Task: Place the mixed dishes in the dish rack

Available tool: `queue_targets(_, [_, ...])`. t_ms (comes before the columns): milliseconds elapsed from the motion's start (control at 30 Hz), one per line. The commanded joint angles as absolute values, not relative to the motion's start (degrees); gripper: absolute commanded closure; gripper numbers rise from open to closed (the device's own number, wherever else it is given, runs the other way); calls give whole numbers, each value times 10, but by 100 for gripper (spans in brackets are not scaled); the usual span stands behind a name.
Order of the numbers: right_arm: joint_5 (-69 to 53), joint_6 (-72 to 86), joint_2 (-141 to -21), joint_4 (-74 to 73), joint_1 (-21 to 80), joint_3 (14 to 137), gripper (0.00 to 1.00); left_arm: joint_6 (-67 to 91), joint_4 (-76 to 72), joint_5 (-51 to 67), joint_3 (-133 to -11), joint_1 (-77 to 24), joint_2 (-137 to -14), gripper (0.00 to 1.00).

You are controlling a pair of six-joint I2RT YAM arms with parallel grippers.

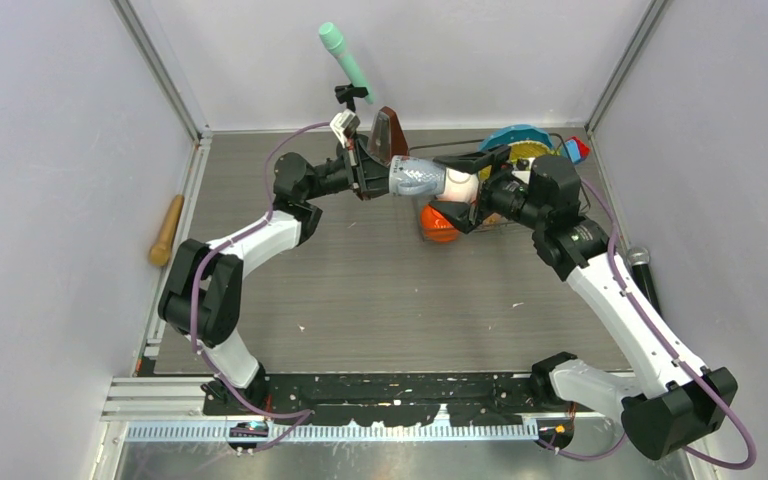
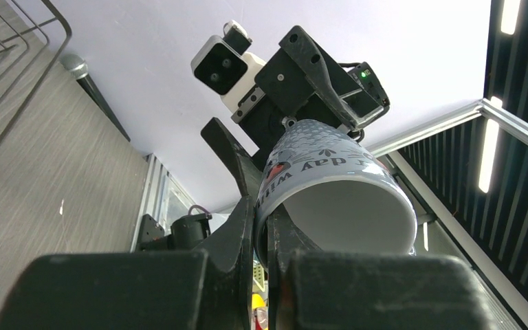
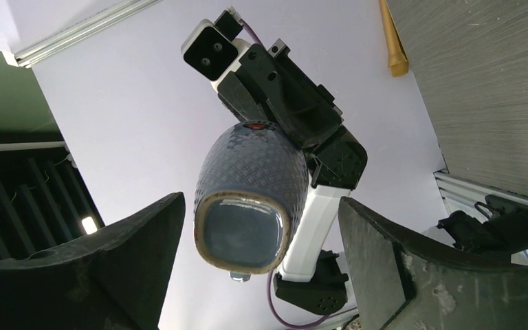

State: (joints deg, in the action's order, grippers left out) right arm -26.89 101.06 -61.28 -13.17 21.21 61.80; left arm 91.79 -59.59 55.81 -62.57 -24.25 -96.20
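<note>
My left gripper is shut on the rim of the small grey-white patterned mug and holds it sideways in the air, base towards the right arm. In the left wrist view the fingers pinch the mug wall. My right gripper is open, its jaws on either side of the mug base without touching. The orange bowl lies in the dish rack below. The teal plate and lime-green plate stand in the dish rack, largely hidden by the right arm.
The brown metronome stands just behind the mug. Red and blue pieces mark the rack's far corner. A wooden pestle lies by the left wall, a mint-green tool leans on the back wall, and a black microphone lies at the right.
</note>
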Motion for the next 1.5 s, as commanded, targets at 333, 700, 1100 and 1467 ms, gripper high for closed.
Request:
queue_targets(333, [-279, 1007, -619, -77, 213, 623, 18, 936, -642, 565, -656, -249, -963, 100])
queue_targets(700, [-282, 1009, -626, -67, 215, 613, 45, 938, -646, 565, -667, -260, -983, 100])
queue_targets(1100, [-220, 962, -606, -178, 201, 650, 100, 856, -557, 537, -644, -252, -978, 46])
queue_targets(1467, [-86, 800, -624, -390, 100, 762, 100, 699, -317, 464, -569, -192, -897, 8])
